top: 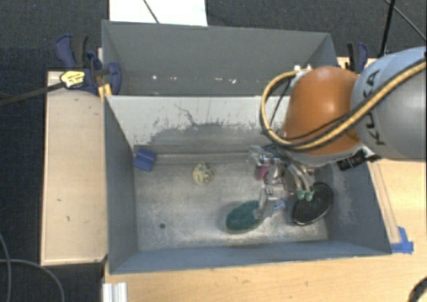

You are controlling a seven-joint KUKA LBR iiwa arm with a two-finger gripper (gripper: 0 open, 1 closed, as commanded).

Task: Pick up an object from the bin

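Front of bin (213, 61), right of centre: I see pincer (270, 206) just beside green oval (240, 219); can't tell if clenched.

Overhead view, slightly oblique (over bin (175, 222))

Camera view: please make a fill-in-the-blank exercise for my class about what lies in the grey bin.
1. The small block near the left wall of the bin is coloured ____.
2. The lump beside the gripper is dark ____.
3. The black oval thing lies on the view's ____ side of the gripper.
Missing words: blue; green; right.
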